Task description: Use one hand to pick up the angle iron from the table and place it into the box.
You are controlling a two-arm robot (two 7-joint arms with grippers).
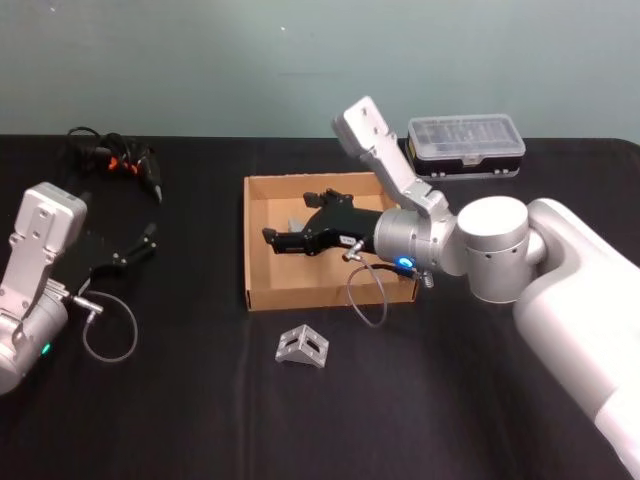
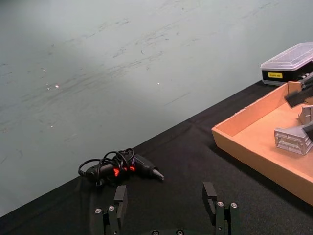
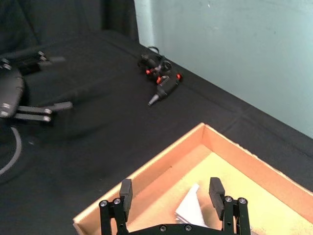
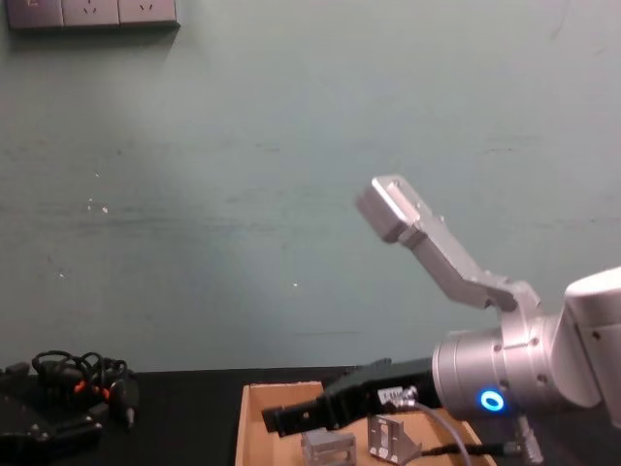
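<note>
One angle iron (image 1: 303,347) lies roughly crosswise near the box (image 1: 247,250).

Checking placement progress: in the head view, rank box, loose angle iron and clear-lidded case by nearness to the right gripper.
1. box, beneath the right gripper.
2. angle iron, on the table, near side of the box.
3. case, far back, right side.

Head view high above, chest view low, both on the box (image 1: 262,280)
</note>
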